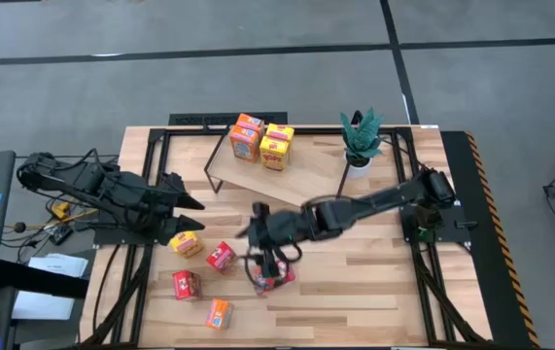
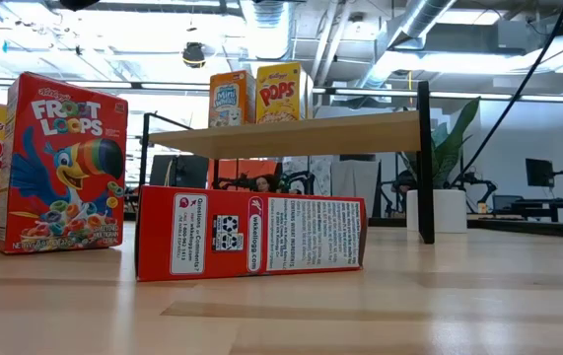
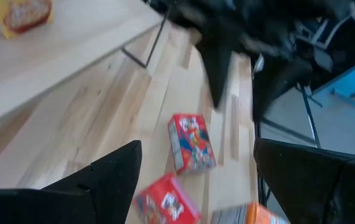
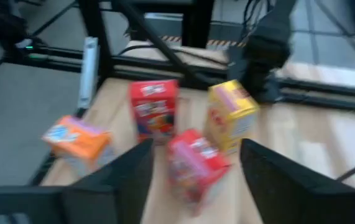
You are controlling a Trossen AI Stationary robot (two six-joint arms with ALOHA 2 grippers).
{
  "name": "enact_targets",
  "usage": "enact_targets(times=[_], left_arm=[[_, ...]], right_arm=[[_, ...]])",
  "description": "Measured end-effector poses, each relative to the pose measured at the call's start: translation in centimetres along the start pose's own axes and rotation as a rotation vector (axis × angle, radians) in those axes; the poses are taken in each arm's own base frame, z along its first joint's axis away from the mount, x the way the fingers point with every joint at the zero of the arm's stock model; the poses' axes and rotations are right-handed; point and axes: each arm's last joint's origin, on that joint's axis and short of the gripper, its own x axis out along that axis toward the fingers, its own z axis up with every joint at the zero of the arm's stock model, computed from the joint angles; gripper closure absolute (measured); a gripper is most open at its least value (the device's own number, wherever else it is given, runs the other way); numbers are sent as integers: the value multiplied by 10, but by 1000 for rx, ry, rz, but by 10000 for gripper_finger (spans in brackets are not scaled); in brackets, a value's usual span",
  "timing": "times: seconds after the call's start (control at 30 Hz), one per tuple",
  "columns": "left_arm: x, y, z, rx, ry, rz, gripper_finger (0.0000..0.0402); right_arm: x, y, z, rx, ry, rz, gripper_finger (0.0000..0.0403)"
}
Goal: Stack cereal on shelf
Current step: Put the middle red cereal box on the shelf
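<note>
While right tool [image 1: 273, 264] is above red box [image 1: 269, 279], plant [image 1: 360, 136] flanks shelf [image 1: 306, 167]

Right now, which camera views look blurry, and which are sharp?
Both wrist views are smeared: the left wrist view blurs the red cardboard cereal box, the right wrist view blurs the yellow cardboard cereal box. The low view is sharp on the lying red box; the high view is clear.

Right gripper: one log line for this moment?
right gripper: open, over red box | left gripper: open, waiting | shelf: two boxes
</note>
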Motion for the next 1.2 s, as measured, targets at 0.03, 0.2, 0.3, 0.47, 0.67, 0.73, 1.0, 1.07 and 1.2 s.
enact_targets(times=[0.03,0.2,0.3,0.47,0.67,0.73,1.0,1.07,1.2], left_arm=[[-2,1,-1,-5,6,1,101],[-13,7,-5,-51,11,24,101],[-18,9,-5,-64,6,32,101],[-20,10,-5,-68,0,28,101],[-20,10,-6,-75,10,36,101],[-20,10,-6,-76,10,36,101],[-20,11,-7,-74,10,49,101],[-20,11,-7,-73,12,52,101],[-20,12,-8,-70,21,60,101]], right_arm=[[0,-6,1,-14,-5,-2,108],[1,-28,5,-61,-41,18,68],[12,-32,2,-94,-75,37,67],[29,-32,4,-149,-77,79,76],[38,-36,12,-197,-37,121,67],[50,-37,9,-217,-24,124,59],[82,-36,1,-259,44,138,34],[88,-35,-6,-255,99,165,35],[99,-37,-14,-244,160,207,42]])
